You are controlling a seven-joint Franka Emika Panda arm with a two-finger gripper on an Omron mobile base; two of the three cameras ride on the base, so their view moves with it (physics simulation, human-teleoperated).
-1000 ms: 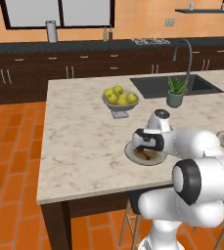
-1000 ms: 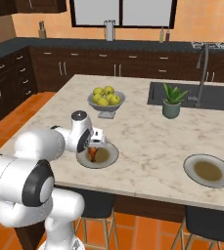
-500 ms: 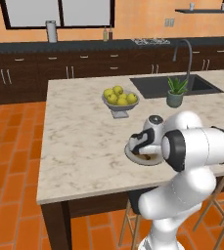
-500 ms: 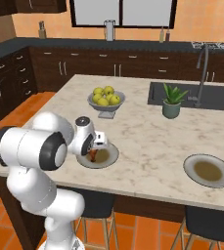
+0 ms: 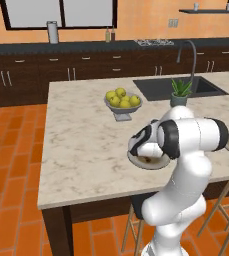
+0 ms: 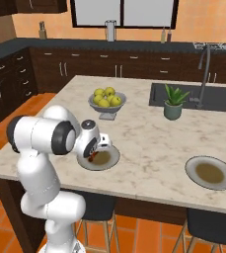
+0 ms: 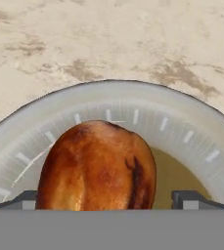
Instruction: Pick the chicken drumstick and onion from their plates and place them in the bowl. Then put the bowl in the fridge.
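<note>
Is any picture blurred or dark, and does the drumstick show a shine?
Hand view: sharp and evenly lit, soft highlights on the reddish-brown roasted drumstick, on the round grey plate. Both base views: slightly soft, bright, without glare.

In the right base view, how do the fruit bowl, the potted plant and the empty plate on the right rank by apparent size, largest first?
1. Empty plate, widest, though nearer the camera.
2. Fruit bowl.
3. Potted plant; close to the fruit bowl in size, so this order is unsure.

I see a glossy browned chicken drumstick (image 7: pixel 98 166), smooth matt grey plate (image 7: pixel 191 132), pale mottled stone-look tabletop (image 7: pixel 108 39).
</note>
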